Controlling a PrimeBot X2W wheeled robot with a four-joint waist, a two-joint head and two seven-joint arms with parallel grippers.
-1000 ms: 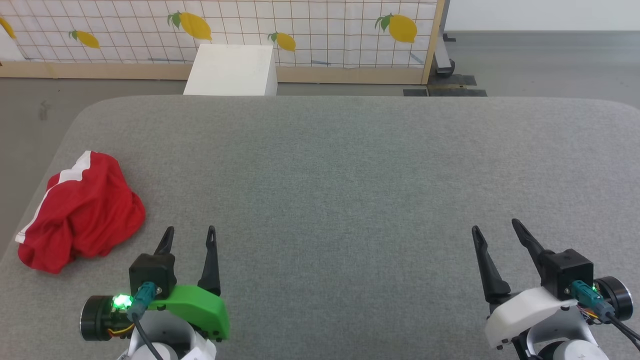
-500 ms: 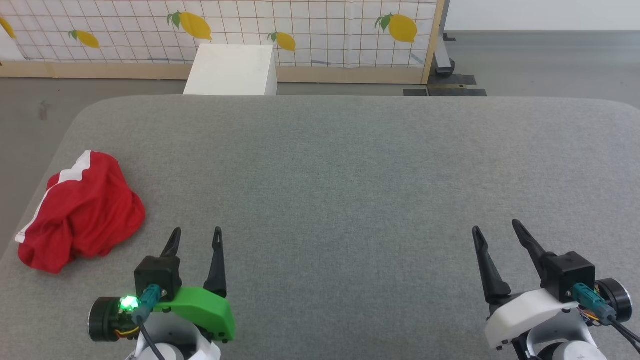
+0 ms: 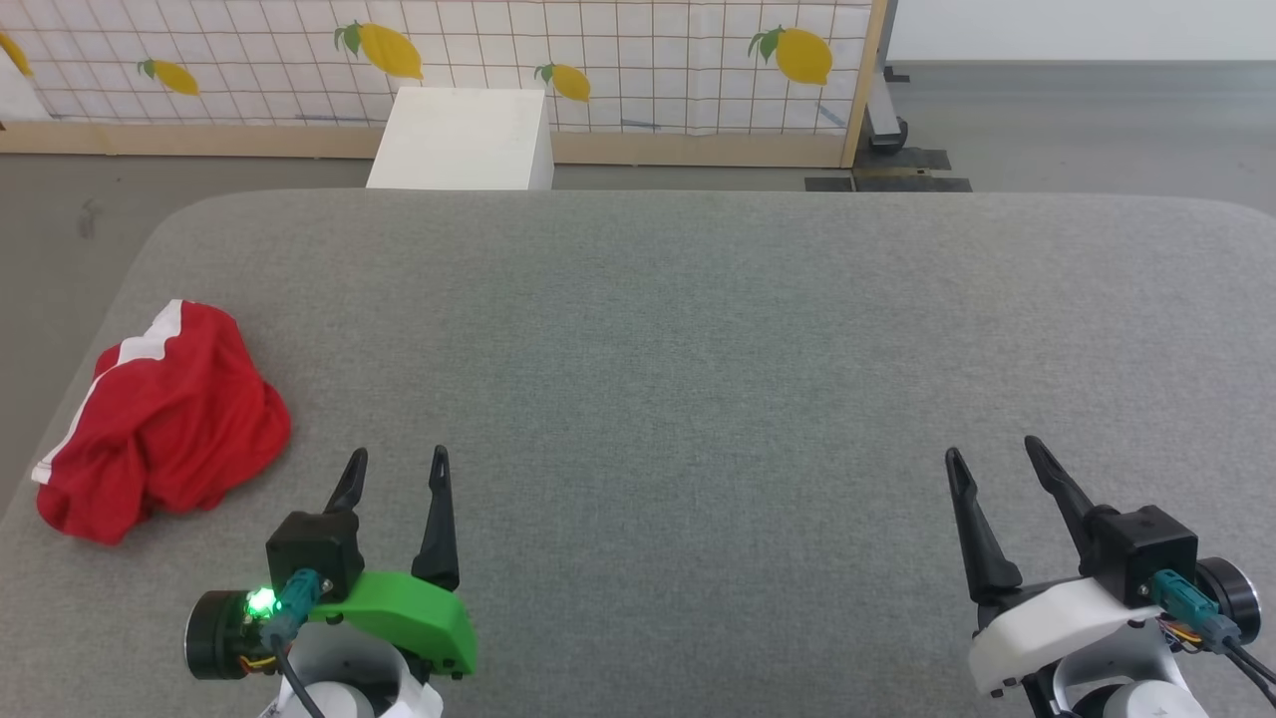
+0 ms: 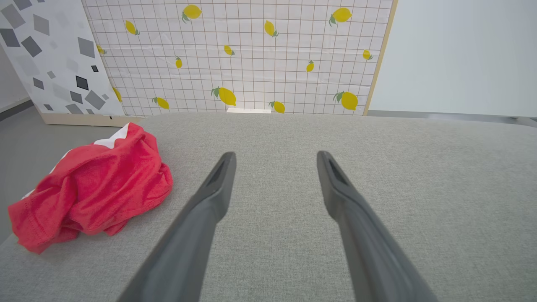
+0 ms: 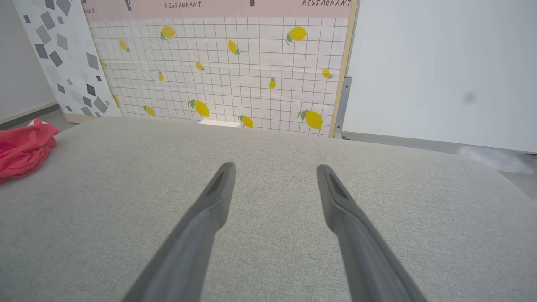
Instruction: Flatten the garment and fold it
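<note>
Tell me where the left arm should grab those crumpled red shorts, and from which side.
Likely the white-striped edge at the far left of the garment, coming down from above: it lies exposed on top, while the rest is bunched.

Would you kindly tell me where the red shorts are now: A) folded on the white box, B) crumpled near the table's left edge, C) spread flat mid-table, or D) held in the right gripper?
B: the garment lies in a crumpled heap by the left edge of the grey table, clear of the open left gripper.
</note>
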